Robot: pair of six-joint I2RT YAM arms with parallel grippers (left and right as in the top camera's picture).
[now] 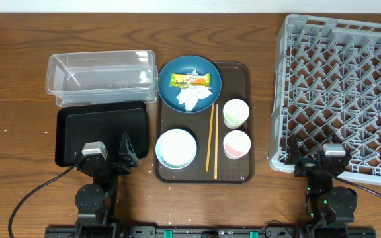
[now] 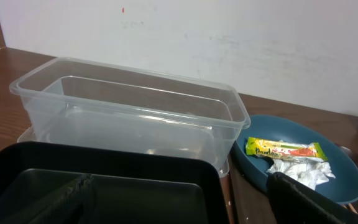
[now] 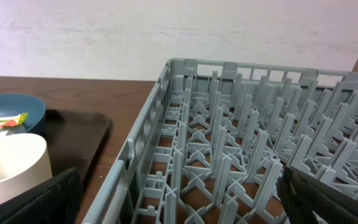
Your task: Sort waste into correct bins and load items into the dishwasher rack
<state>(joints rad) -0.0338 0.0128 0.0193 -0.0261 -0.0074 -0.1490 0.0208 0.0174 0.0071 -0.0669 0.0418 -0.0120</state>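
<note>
Blue plate (image 1: 169, 94) with wrapper (image 1: 190, 80) on brown tray (image 1: 238, 79)

Clear tub (image 1: 102, 76): one.
Black tray (image 1: 101, 129): one.
Brown serving tray (image 1: 233, 168): one.
Grey lattice rack (image 1: 280, 92): one.
Blue plate (image 1: 167, 92): one.
White bowl (image 1: 176, 147): one.
Small white cups: two, the green-lined cup (image 1: 235, 113) and the pink-lined cup (image 1: 237, 144).
Wooden chopsticks (image 1: 210, 139): two, lying as a pair.
Snack wrapper (image 1: 190, 80): one.
Crumpled tissue (image 1: 194, 98): seemingly one, though its folds could hide a second piece.
Rice grains: too small to tell from the tissue, so no count.
Containers of any kind on the counter (image 1: 18, 39): four.
Dishes and cups together: four.
</note>
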